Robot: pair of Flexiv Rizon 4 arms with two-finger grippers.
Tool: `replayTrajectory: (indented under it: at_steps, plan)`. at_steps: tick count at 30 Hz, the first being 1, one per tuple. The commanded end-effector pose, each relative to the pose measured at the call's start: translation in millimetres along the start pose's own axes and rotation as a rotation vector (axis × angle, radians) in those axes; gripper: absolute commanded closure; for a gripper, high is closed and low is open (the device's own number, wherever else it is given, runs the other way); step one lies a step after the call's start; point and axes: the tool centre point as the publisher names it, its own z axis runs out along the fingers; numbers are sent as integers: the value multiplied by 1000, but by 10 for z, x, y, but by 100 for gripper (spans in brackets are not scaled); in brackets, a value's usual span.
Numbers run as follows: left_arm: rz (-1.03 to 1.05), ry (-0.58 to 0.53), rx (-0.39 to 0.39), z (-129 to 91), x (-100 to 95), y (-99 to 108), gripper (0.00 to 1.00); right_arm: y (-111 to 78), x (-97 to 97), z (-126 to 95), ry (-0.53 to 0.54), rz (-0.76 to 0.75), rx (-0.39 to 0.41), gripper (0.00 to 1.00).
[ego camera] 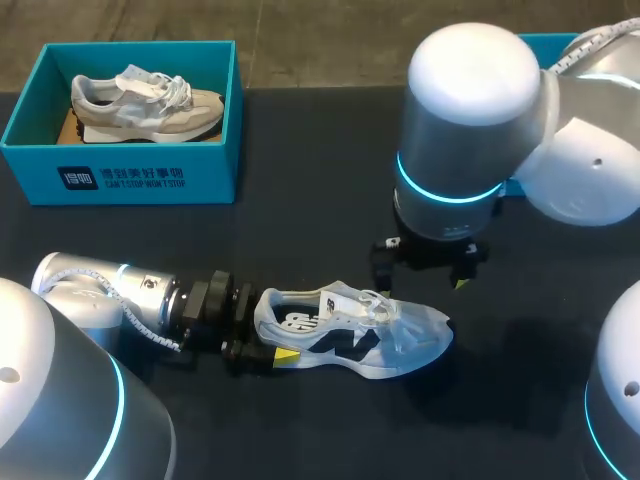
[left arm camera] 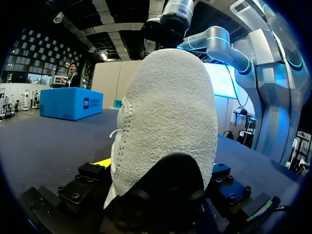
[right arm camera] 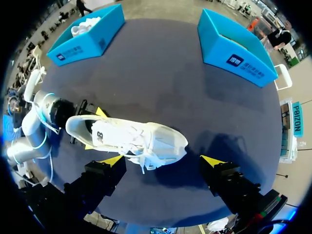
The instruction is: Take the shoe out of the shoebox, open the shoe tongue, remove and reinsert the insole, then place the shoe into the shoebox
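the left claw (ego camera: 265, 330) is clenched on the heel (left arm camera: 165, 107) of the white shoe (ego camera: 350, 330), with a finger seemingly pressed to either side. the shoe lies on its sole straight ahead of that claw, toe pointing away from it. it looks light, with a soft mesh upper that would crumple under a hard squeeze. the padded heel and the sole look firm enough to bear a grip, so the heel hold seems a sound anchor while the other arm works at the opening. the laces (ego camera: 373, 303) lie loose over the tongue (ego camera: 350, 297). both look limp, so a pinch on the tongue's upper edge would likely serve better than a push. the insole can be seen. the right claw (ego camera: 425, 270) hangs released just above the shoe's forepart, its yellow-tipped fingers spread wide and touching nothing. the table (ego camera: 300, 170) has a dark matt covering that should give some friction against sliding. well beyond the left claw stands a blue shoebox (ego camera: 120, 180) holding another shoe (ego camera: 140, 100). a second shoebox (right arm camera: 234, 48) sits well beyond the right claw, its inside hidden. both boxes stand well apart from the white shoe, so neither crowds the claws.
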Motion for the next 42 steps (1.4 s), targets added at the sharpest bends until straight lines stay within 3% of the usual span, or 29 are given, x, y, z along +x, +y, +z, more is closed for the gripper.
replayTrajectory:
  at_steps: [1, 16, 42]
  plan:
    - [-1, -1, -2, -7, 0, 8, 100, 11, 34, 22, -6, 0, 2, 0]
    - [-1, -1, -2, -7, 0, 8, 100, -49, 315, -20, -92, 95, -30, 0]
    - [-1, -1, -2, -7, 0, 8, 100, -59, 561, 111, -233, 206, -27, 0]
